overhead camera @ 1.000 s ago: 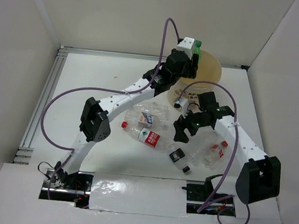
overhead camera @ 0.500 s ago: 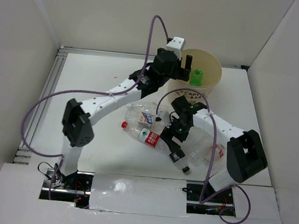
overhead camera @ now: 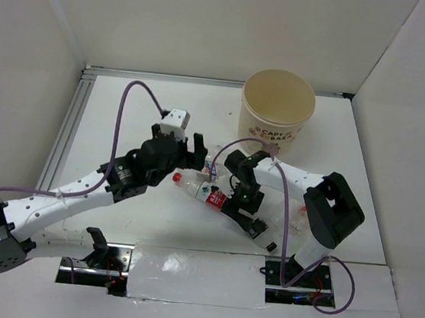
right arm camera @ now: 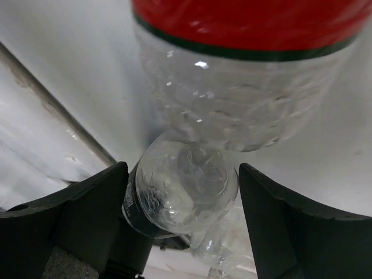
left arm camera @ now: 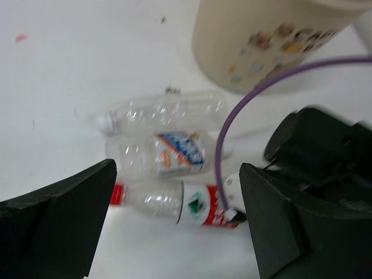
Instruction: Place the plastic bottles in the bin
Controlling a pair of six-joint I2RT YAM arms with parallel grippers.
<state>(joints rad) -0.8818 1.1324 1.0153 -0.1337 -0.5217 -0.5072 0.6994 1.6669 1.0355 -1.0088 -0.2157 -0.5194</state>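
Observation:
The cream bin (overhead camera: 277, 113) stands at the back right, and its printed wall (left arm camera: 267, 40) shows in the left wrist view. Three clear plastic bottles lie in a cluster: a plain one (left arm camera: 168, 110), a blue-and-orange-labelled one (left arm camera: 165, 154) and a red-capped, red-labelled one (overhead camera: 202, 192) (left arm camera: 174, 203). My left gripper (overhead camera: 197, 156) (left arm camera: 177, 174) hangs open above them, holding nothing. A black-labelled bottle (overhead camera: 255, 227) lies nearer the front. Its clear base (right arm camera: 183, 189) sits between the fingers of my right gripper (overhead camera: 244, 205) (right arm camera: 181, 171), with a gap at the right finger.
A metal rail (overhead camera: 60, 149) runs along the table's left edge. White walls close in the left, back and right sides. Foil tape (overhead camera: 200, 269) covers the near edge between the arm bases. Purple cables (left arm camera: 232, 133) loop off both wrists.
My left arm let the green bottle go over the bin, then pulled back, open, to the bottle cluster. My right gripper moved toward the front and down around the black-labelled bottle, its jaws narrowing.

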